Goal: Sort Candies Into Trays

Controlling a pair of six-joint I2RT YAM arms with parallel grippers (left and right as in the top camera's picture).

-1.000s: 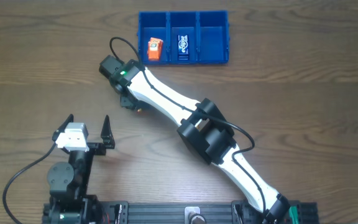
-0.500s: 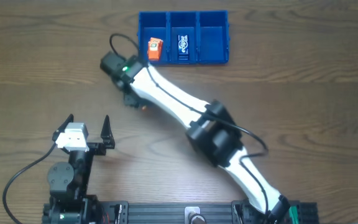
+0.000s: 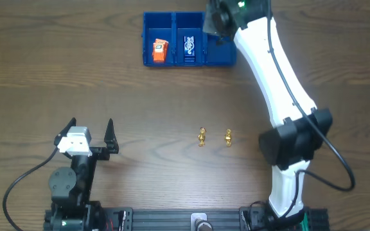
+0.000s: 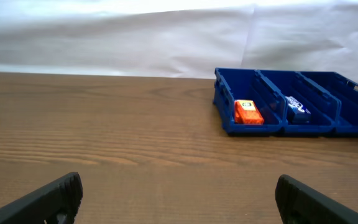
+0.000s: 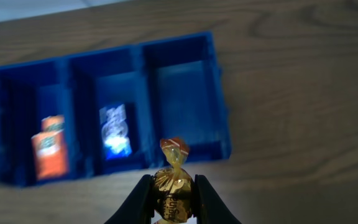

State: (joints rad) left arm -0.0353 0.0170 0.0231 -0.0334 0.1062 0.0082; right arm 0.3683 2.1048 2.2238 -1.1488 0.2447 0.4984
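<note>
Stretched far across the desk [image 3: 44, 64], the right hand [image 5: 173, 202] grips a gold-wrapped candy [image 5: 173, 180] above the blue tray [image 5: 185, 46]; the left hand [image 4: 178, 182] sits spread wide.

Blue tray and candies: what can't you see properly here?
Top view: right arm covers part of the blue tray's right compartment.
Left wrist view: picture edge cuts off the tray's right end.
Right wrist view: orange candy and blue candy blurred; right end effector hides the gold candy's sides.
</note>
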